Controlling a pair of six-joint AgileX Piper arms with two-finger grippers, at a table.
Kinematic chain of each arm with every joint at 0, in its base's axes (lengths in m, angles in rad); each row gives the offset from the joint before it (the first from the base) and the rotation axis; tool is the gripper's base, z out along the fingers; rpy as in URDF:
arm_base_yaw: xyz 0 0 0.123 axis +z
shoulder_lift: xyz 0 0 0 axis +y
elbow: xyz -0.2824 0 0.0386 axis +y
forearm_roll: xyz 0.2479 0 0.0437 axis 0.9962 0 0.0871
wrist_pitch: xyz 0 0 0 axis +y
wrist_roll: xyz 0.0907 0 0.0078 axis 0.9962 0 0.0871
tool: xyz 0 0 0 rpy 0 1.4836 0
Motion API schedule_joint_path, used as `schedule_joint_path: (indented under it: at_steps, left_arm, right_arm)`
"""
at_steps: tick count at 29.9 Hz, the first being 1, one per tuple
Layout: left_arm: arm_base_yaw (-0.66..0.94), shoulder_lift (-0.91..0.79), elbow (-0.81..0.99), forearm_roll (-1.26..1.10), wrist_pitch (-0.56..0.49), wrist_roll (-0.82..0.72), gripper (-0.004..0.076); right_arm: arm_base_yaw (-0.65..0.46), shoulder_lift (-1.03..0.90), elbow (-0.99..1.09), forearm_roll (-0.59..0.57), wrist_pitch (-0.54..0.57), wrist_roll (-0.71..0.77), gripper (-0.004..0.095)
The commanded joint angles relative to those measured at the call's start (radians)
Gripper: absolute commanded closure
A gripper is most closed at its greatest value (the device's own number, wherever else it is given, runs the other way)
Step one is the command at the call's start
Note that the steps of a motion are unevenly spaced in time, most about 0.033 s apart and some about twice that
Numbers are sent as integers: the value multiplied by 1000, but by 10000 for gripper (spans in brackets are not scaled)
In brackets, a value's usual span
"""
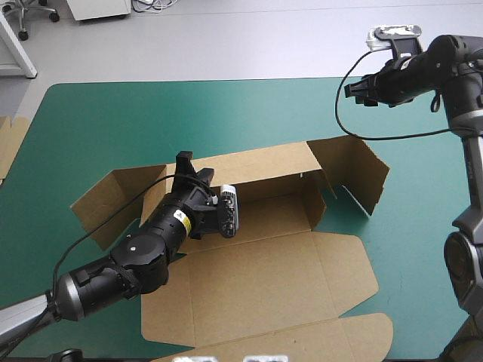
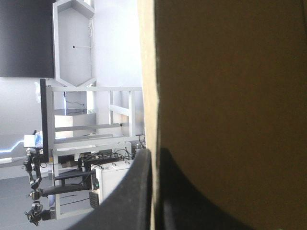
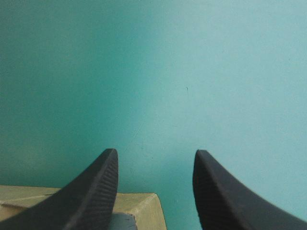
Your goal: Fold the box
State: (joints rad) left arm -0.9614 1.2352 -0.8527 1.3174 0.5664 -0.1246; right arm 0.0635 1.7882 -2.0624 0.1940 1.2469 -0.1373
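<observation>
Only L wrist view shows left gripper (image 2: 154, 163) clamping box (image 2: 230, 96).

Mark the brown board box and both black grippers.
brown board box (image 1: 264, 290): high view, flat near panel.
left gripper (image 2: 154, 153): left wrist view, between fingertips pinching box wall.
right gripper (image 3: 156, 153): right wrist view, between open fingertips.

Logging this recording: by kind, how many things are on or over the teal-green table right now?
box: 1
spare board at the table's left edge: 1
grippers: 2, the left gripper shut on the box's raised wall and the right gripper open over bare cover
Total: 4
</observation>
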Motion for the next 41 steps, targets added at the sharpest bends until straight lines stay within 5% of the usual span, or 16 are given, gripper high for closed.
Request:
schedule_joint_path:
  at_steps: [1,10,32,41]
  left_arm:
    - [-6,-26,-22,86,-34,-14,734]
    - [-6,-4,-22,126,-39,-40,734]
    - [-6,32,-3,170,-17,-113,734]
    - [-6,32,-3,170,-17,-113,734]
  right_arm:
    - [-3,9,-33,15,-2,-13,481]
    - [-1,87,-27,82,0,-34,521]
    - [-1,-170,350,126,-2,-107,521]
    - [-1,-279,517,202,-98,-172,521]
